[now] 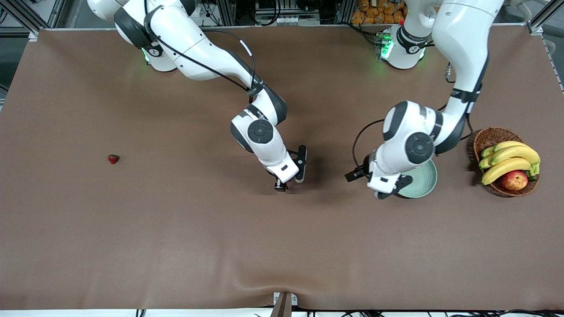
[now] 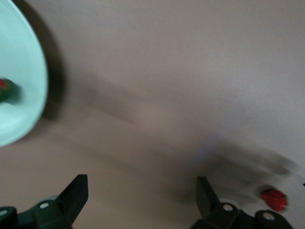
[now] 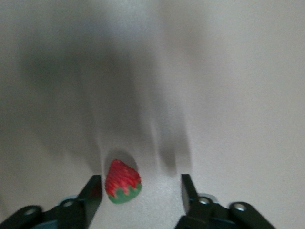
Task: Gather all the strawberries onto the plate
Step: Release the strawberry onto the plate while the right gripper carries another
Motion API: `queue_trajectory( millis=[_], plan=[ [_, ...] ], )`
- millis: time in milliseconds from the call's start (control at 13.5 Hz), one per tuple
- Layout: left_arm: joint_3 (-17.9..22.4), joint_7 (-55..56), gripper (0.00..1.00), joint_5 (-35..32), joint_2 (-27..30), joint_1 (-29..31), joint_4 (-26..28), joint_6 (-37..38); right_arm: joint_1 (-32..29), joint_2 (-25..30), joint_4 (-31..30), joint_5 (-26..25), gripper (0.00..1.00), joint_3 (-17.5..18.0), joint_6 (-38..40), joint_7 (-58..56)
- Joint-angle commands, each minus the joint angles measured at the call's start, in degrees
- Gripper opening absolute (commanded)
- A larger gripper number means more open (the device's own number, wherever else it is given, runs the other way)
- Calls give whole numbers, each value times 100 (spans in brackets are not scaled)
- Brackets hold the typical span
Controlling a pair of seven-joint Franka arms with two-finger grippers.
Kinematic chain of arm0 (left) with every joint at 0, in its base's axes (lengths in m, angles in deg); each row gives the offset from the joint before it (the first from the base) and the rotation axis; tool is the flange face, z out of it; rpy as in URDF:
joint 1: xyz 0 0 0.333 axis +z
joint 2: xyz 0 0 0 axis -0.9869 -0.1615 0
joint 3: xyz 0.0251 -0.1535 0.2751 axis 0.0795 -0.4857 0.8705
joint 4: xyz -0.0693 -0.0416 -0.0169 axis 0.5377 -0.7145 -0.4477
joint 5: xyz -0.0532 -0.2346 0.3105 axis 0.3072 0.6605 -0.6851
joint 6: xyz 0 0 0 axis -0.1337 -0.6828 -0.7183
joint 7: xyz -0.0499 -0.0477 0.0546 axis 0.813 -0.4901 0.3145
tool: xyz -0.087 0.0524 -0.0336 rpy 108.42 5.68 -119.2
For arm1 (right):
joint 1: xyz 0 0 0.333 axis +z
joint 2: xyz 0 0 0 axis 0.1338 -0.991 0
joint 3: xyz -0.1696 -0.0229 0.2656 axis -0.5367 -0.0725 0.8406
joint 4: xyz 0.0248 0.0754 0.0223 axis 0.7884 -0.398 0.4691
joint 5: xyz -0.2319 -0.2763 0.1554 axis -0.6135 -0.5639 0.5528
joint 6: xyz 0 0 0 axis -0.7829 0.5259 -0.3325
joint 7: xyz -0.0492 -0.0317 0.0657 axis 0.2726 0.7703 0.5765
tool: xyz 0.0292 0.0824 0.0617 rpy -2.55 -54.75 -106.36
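Note:
The mint-green plate [image 1: 425, 178] lies beside the basket, partly under my left hand. In the left wrist view the plate [image 2: 21, 81] holds one strawberry [image 2: 5, 89]. My left gripper [image 1: 382, 193] [image 2: 142, 196] is open and empty, high over bare table at the plate's edge. My right gripper [image 1: 281, 187] [image 3: 140, 193] is open, low over the table's middle, with a second strawberry [image 3: 123, 184] lying between its fingers, close to one of them. That berry also shows in the left wrist view [image 2: 273, 199]. A third strawberry [image 1: 113, 159] lies alone toward the right arm's end.
A brown wicker basket [image 1: 489, 136] with bananas [image 1: 506, 164] and a red-yellow apple [image 1: 514, 180] stands at the left arm's end, beside the plate. A brown cloth covers the table [image 1: 176, 237].

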Motion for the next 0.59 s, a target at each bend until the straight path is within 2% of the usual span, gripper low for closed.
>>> queue_trajectory(
  millis=[0, 295, 517],
  plan=[
    [13, 346, 100, 56, -140, -143, -331, 29, -129, 249, 59, 2, 100, -35, 580, 94],
    [13, 873, 100, 56, -551, -416, -839, 29, -490, 944, -11, -7, 100, -324, 2048, 874],
    [13, 1287, 100, 56, -912, -600, -1279, -14, -989, 1427, -545, -7, 100, -510, 2262, 980]
  ],
)
